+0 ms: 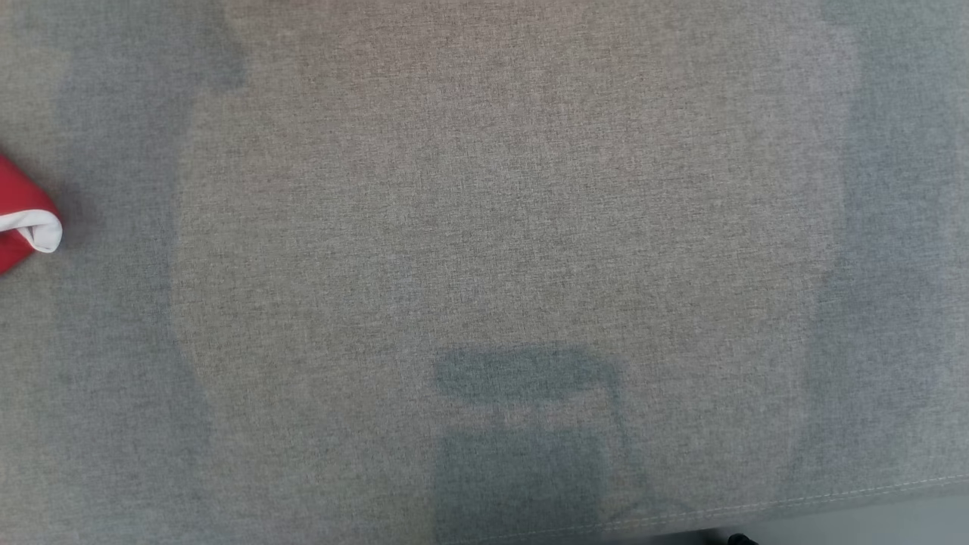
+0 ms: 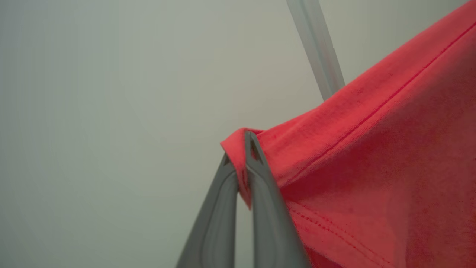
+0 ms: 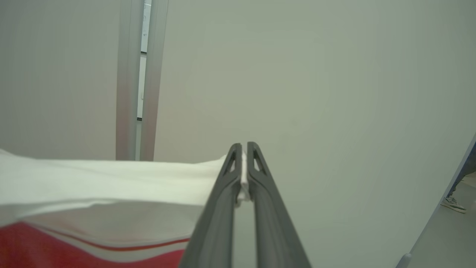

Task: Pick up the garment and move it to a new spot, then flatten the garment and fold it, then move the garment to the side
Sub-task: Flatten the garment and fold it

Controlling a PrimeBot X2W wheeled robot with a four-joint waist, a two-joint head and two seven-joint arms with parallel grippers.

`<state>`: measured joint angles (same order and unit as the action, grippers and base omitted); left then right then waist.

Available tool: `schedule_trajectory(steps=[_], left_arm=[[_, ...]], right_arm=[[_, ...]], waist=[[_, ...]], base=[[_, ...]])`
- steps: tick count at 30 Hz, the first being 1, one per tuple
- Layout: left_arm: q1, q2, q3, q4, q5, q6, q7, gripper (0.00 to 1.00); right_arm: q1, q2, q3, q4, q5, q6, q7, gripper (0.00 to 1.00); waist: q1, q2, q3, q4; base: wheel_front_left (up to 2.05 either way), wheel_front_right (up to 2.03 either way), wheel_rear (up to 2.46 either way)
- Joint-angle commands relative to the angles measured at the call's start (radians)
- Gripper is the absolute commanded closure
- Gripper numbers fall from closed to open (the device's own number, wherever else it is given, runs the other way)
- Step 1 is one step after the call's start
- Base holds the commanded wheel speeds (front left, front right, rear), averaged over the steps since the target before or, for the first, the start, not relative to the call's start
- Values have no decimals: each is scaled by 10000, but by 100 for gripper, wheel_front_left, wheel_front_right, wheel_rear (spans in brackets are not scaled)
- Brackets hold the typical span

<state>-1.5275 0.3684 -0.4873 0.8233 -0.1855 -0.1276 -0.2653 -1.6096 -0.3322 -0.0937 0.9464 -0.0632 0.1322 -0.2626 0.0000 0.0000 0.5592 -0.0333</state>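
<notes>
The garment is red with white parts. A small red and white corner of another garment (image 1: 26, 216) pokes in at the left edge of the head view, over the grey fabric surface (image 1: 484, 250). In the left wrist view my left gripper (image 2: 243, 152) is shut on a red hemmed edge of the garment (image 2: 372, 149), which hangs off to the right. In the right wrist view my right gripper (image 3: 242, 156) is shut on a thin white edge of the garment (image 3: 111, 182), which stretches away to the left with red below it.
The grey fabric surface ends in a stitched front edge (image 1: 833, 496) at the lower right of the head view. Pale walls and a vertical post (image 3: 135, 78) stand behind the grippers. A person's shoe (image 3: 453, 204) rests on the floor at far right.
</notes>
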Motion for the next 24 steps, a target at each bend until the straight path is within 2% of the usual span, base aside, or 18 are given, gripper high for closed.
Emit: schedule_trajectory(steps=[1,8,14,21,22,24], left_arm=[[307,3,95,-41,-158,6,18,100],[1950,-409,636,-655,-834,-9,16,100],[4447,-754,1140,-1287,-1264,-22,16,100],[7925,-1229,1935,-1669,-1587,-8,16,100],[7925,-1229,1935,-1669,-1587,-8,16,100],[8800,-1375,2193,-1731,-1602,-7,16,100]], right_arm=[[284,2,184,-97,327,-27,-27,100],[1985,-256,1566,-975,2212,-25,-28,100],[4669,-1049,2588,-2333,4171,-24,-29,100],[8681,-1824,2852,-3629,5963,-27,-29,100],[8681,-1824,2852,-3629,5963,-27,-29,100],[9703,-1952,2579,-3890,6367,-35,-29,100]], waist=[[0,0,48,-14],[0,0,-242,120],[0,0,-1085,137],[0,0,-2570,197],[0,0,-2570,197],[0,0,-2943,215]], base=[[0,0,0],[0,0,0],[0,0,0],[0,0,0],[0,0,0],[0,0,0]])
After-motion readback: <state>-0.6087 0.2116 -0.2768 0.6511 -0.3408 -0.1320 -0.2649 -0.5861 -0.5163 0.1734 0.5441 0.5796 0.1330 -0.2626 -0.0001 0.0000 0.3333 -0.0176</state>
